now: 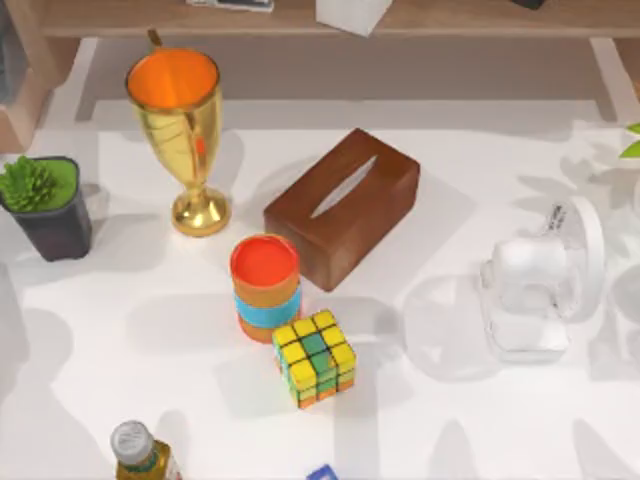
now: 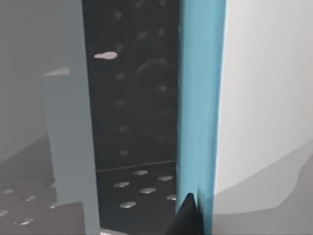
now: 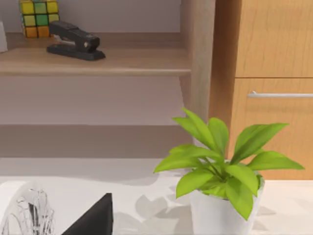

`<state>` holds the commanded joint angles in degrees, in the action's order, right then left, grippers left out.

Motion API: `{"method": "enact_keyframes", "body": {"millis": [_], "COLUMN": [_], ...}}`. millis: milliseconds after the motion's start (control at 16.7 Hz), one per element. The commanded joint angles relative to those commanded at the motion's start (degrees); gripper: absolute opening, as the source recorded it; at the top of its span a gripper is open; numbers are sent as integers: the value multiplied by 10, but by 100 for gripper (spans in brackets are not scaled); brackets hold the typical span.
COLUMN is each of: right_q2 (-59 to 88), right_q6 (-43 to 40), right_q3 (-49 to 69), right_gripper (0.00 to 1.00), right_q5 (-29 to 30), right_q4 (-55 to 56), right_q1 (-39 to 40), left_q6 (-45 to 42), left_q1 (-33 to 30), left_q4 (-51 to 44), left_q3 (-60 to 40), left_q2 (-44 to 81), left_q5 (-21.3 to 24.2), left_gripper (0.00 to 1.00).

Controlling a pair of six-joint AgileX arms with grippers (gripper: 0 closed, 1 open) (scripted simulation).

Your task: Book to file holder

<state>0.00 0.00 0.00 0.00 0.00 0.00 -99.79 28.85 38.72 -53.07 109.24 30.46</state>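
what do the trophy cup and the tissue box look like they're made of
Trophy cup: likely polished gold-toned metal, judging by bright streaky reflections; its inside looks matte orange. Tissue box: probably dark brown wood or leather-look covering, with a smooth satin surface and soft highlights.

table (image 1: pixel 150 330) white | trophy (image 1: pixel 185 135) | tissue box (image 1: pixel 342 205) | cube (image 1: pixel 314 357) | potted plant (image 1: pixel 45 205)
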Motion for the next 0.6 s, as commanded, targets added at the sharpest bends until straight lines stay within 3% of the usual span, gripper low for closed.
{"method": "enact_keyframes", "body": {"millis": [600], "right_q2": [0], "right_q6": [0], "right_q3": [0], "right_gripper": [100], "right_q5": [0], "right_q4": [0], "right_q1": [0], "left_q6": [6], "left_q1": [-15], "left_q4": [-5], "left_q3": [-46], "left_q2": [33], "left_q5": [-15], "left_gripper": [0]}}
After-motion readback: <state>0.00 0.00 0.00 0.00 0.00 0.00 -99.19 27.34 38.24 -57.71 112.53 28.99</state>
